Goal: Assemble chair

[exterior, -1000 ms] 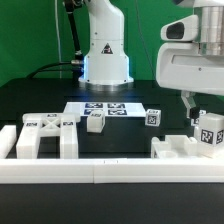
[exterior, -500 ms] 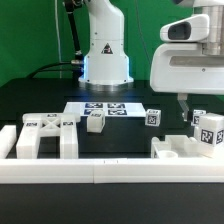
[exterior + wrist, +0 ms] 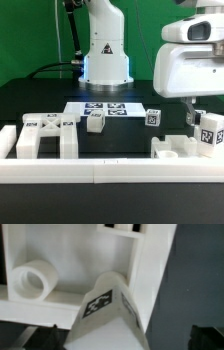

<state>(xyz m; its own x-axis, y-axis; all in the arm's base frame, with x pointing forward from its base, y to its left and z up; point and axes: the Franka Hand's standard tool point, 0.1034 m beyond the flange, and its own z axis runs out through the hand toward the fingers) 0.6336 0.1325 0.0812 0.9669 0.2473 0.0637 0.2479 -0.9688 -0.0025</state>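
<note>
Chair post [image 3: 208,131], standing upright at the white frame [image 3: 172,150] at 4 o'clock on the desk [image 3: 130,140] in the exterior view, lies at 6 o'clock below the spread, empty jaws.

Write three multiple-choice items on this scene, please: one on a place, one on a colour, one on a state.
1. Where is the marker board?
A) flat on the table, before the robot base
B) in the gripper
C) leaning on the green backdrop

2. What colour is the table top?
A) white
B) black
C) red

3. How is the gripper?
A) shut on the marker board
B) out of view
C) open

Answers: 1 A, it lies flat just in front of the base. 2 B, the bare surface is black. 3 C, in the wrist view its jaws stand apart, clear of the tagged white piece between them.
</note>
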